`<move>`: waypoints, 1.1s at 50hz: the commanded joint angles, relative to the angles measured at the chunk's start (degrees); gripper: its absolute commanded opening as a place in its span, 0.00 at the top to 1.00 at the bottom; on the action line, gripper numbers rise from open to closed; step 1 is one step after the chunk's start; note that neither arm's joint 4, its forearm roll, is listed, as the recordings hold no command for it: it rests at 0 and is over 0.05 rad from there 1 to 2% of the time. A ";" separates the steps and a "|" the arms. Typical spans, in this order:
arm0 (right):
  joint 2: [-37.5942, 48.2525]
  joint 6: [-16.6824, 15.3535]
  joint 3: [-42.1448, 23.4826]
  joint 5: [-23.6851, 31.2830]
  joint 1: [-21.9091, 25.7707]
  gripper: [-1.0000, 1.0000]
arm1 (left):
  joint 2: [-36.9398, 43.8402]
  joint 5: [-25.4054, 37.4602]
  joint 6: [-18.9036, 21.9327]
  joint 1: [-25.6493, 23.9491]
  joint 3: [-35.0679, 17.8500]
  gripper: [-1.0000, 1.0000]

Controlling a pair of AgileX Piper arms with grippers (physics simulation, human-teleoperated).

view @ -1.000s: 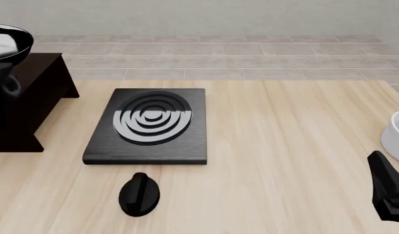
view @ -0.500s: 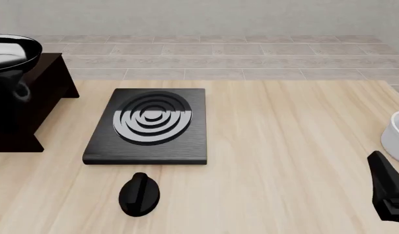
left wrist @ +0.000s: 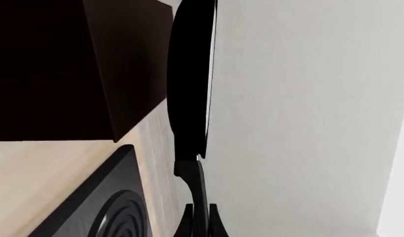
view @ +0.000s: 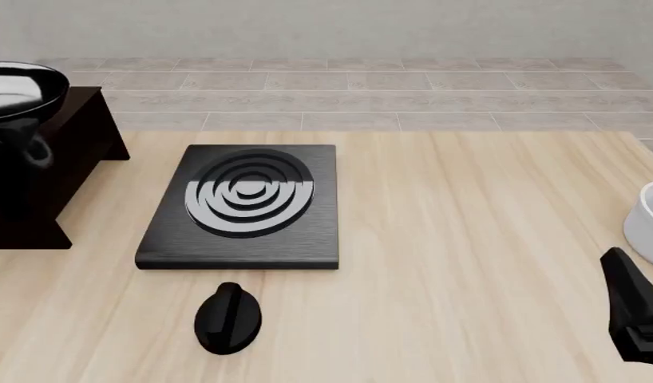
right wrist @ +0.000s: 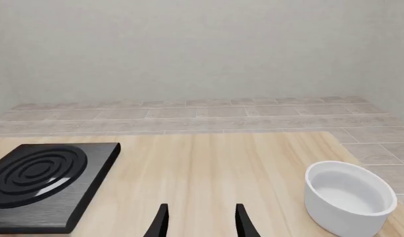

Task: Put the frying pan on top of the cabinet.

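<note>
The frying pan, black with a glossy white-reflecting inside, hangs over the top of the dark brown cabinet at the table's far left. In the left wrist view the pan shows edge-on, and my left gripper is shut on its handle, with the cabinet just beside it. Whether the pan touches the cabinet top I cannot tell. My right gripper is open and empty, low over the table at the near right.
A flat black stove plate with silver rings lies mid-table, with a black oval knob in front of it. A white bowl stands at the right edge, close to my right arm.
The pan has shifted a little to the right and slightly down over the cabinet. The right arm has not moved.
</note>
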 commanded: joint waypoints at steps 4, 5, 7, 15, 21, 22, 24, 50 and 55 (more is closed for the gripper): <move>0.00 -0.06 0.00 0.05 0.04 0.00 | 1.38 -2.70 -0.58 0.02 -1.07 1.00; 0.00 -0.07 0.00 0.03 0.03 0.00 | 1.80 -3.11 -0.90 -0.09 -0.92 1.00; 0.00 -0.07 0.00 0.04 0.02 0.00 | 1.98 -3.21 -0.87 -0.04 -1.00 1.00; 0.00 -0.07 0.00 0.08 0.06 0.00 | 2.96 -4.09 -1.52 0.29 -0.76 1.00; 0.00 -0.09 0.00 0.12 0.04 0.00 | 3.14 -4.12 -1.49 0.46 -0.96 1.00; 0.00 -0.08 0.00 0.12 0.05 0.00 | 3.28 -4.21 -1.47 0.50 -0.98 1.00; 0.00 -0.09 0.00 0.14 0.05 0.00 | 3.56 -4.41 -1.44 0.54 -1.05 1.00; 0.00 -0.15 0.00 0.26 0.04 0.00 | 5.51 -5.74 -2.18 2.02 -1.05 1.00; 0.00 -0.20 0.00 0.29 0.10 0.00 | 5.95 -6.18 -2.35 2.07 -0.73 1.00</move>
